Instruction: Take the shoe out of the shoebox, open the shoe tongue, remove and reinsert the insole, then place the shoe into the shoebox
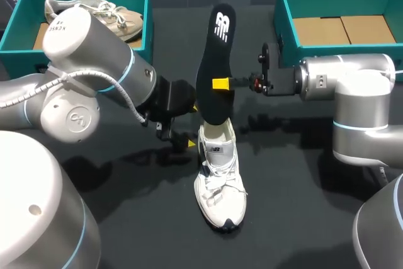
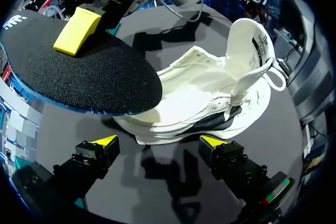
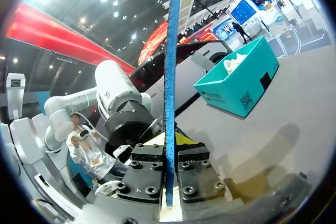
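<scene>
The right tool point(image 1: 221, 84) pinches the black insole point(image 1: 213, 48) upright just above the white shoe point(image 1: 219, 181), which sits centrally on the counter point(image 1: 302, 206), toe nearest. The left tool point(image 2: 160, 141), fingers spread, hovers just left of the shoe's heel.

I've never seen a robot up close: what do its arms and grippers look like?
Left arm and right arm are rounded silver-grey tubes with pale blue rings at joints; a white cable is tied along the left. Left gripper and right gripper are black, each with two yellow-tipped fingers.
</scene>
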